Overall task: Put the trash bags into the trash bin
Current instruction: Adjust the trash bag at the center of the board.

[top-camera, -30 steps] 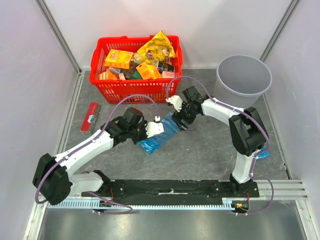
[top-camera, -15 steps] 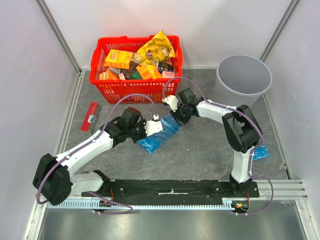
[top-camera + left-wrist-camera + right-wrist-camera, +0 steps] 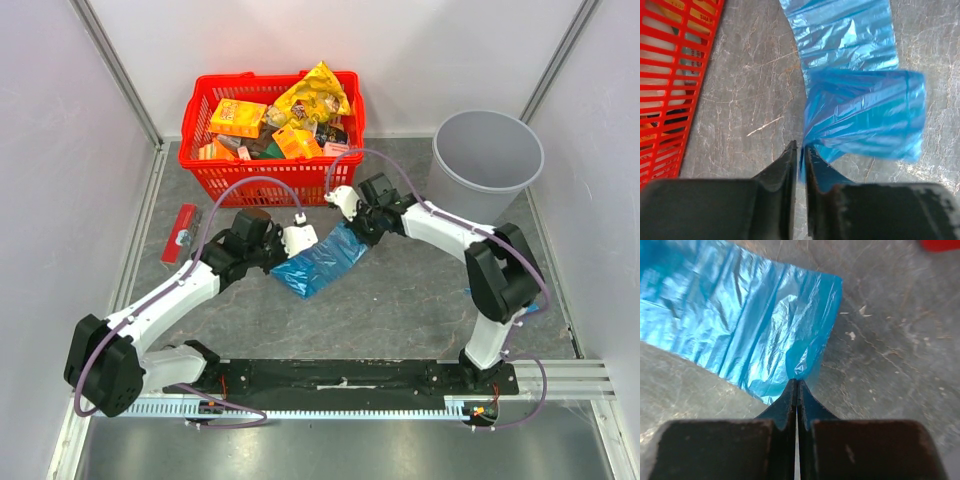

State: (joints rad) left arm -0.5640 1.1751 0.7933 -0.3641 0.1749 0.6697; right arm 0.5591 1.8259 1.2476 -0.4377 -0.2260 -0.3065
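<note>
Two outstretched arms [image 3: 180, 290], left claw [image 3: 799, 147] and right claw [image 3: 796, 382] tight on trash bag [image 3: 320, 262].

White-and-black left arm [image 3: 175, 295], matching right arm [image 3: 445, 225], looping purple cables [image 3: 250, 183], black wedge-fingered left hand [image 3: 799, 146], right hand [image 3: 797, 381]

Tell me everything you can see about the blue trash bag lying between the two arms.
The blue trash bag is thin, glossy, wrinkled translucent film, partly folded over itself. It lies on the grey table in front of the red basket, not touching it. The left tool pinches one crumpled edge; the right tool is shut on a corner at the opposite end.
</note>
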